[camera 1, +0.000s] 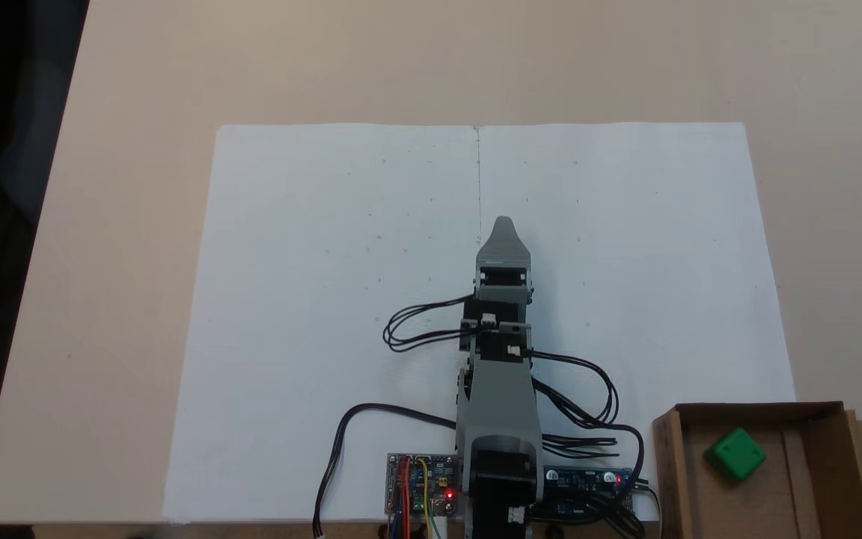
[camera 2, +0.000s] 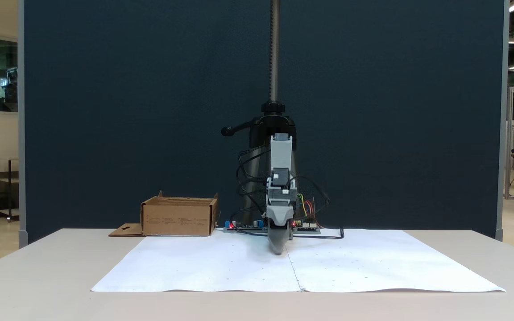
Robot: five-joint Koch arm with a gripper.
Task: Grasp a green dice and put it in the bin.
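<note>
Dice: green dice (camera 1: 735, 454) already sits on the bin (camera 1: 676, 479) floor, looks done.
Hand: hand (camera 1: 503, 223) points down over the white paper (camera 1: 311, 299), empty; can't tell if spread.
Risk: probably none, unless a swing bumps the bin.

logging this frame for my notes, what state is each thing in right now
green dice: lying inside the box, not held
box: open on top, upright on the table, side flap folded out flat
gripper: holds nothing, low over the white paper; whether the jaws are open or shut cannot be told
control boards: red lights on
</note>
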